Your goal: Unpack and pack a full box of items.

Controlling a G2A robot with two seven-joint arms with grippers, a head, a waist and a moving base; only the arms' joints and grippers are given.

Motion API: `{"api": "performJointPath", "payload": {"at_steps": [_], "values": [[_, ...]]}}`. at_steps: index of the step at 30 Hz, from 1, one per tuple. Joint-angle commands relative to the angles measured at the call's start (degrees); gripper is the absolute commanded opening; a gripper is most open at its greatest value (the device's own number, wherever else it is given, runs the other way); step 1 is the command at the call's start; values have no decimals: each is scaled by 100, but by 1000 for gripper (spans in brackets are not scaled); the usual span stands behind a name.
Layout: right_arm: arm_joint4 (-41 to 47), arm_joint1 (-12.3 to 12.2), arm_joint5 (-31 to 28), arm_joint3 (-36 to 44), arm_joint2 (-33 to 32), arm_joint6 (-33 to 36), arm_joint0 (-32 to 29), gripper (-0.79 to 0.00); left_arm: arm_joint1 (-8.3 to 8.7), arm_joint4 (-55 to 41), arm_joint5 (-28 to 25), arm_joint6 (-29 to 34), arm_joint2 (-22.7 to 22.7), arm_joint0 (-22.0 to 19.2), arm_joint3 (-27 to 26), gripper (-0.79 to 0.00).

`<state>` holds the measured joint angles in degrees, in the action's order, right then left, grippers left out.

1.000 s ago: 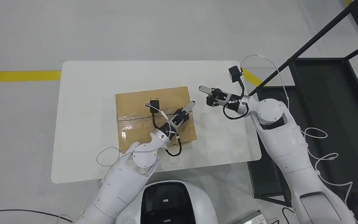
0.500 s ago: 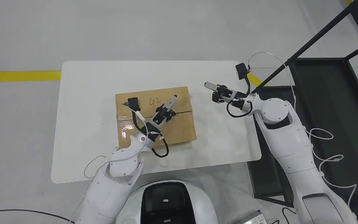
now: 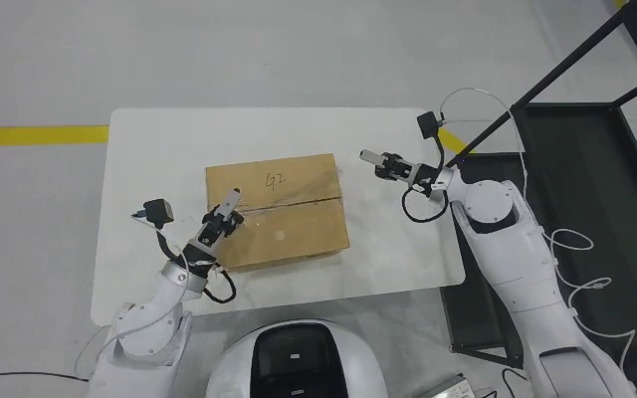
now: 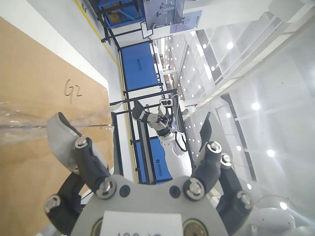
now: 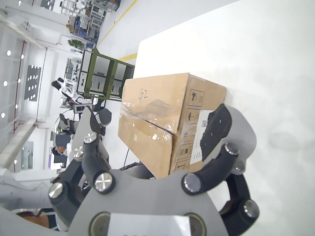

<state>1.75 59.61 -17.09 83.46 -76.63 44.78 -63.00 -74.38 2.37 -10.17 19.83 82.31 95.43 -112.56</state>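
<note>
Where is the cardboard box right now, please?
Top view: the cardboard box sits on the table, left end under the left gripper, right gripper beside it.

Box [image 3: 279, 214] top: handwritten "G2".

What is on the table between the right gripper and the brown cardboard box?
Nothing: in the top view, only a bare strip of white table separates the right gripper from the brown taped cardboard box.

End effectors spread: left [image 3: 233, 199], right [image 3: 369, 157]
</note>
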Motion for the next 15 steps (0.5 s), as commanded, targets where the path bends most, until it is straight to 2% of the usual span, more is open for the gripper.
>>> {"api": "performJointPath", "payload": {"at_steps": [1,6,10,15], "values": [[-223,23,-567,-205,141,-87,144,0,25,-54,-42,43,201,112,0,0],[-213,105,-1418,-809,549,105,592,0,89,-110,-124,182,716,194,92,0],[-23,163,-1906,-1214,802,366,921,0,142,-47,-147,311,1096,44,365,0],[228,230,-2276,-1581,1081,647,1227,0,179,-83,-82,331,1334,-210,800,0]]}}
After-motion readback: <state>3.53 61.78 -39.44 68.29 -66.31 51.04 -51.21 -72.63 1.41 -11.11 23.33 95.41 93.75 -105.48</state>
